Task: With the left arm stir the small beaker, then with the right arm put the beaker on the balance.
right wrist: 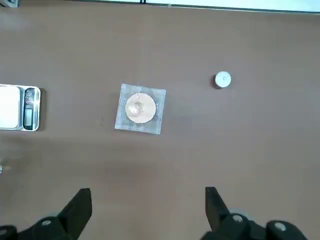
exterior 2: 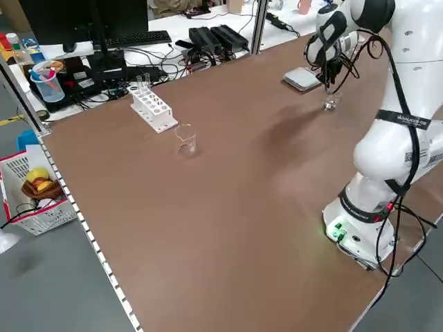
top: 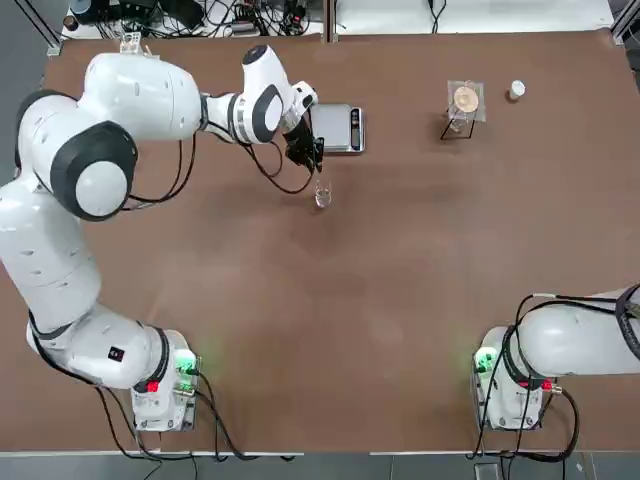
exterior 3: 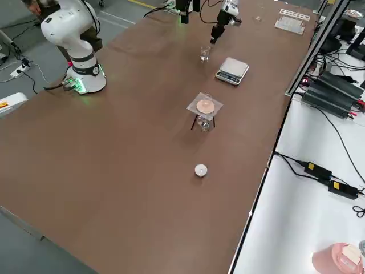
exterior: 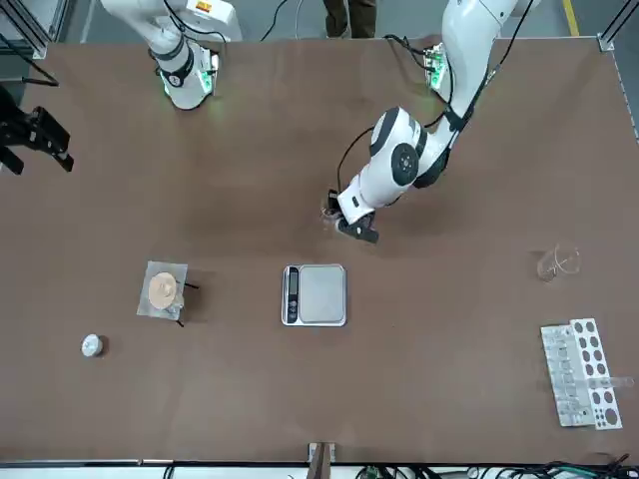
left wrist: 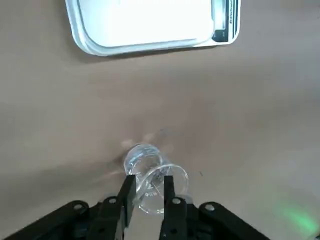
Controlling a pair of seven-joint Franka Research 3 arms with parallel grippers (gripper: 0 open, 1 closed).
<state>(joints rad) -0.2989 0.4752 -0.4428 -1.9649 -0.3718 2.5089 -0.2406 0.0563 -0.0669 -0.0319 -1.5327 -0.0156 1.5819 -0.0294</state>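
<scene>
My left tool hangs over the small beaker, fingers narrowed, whether pinching a stirrer I cannot tell. The beaker stands on the counter, at seven o'clock of the balance. My right tool is spread wide, parked.

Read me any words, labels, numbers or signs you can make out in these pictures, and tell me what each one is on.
No text here can be read.
Balance: marks on its dark display strip, too blurred to read.
Left arm: lettering on a dark band, too small to read.
Left arm base: a small dark label, unreadable.
Small white cap: a faint mark, unreadable.
</scene>
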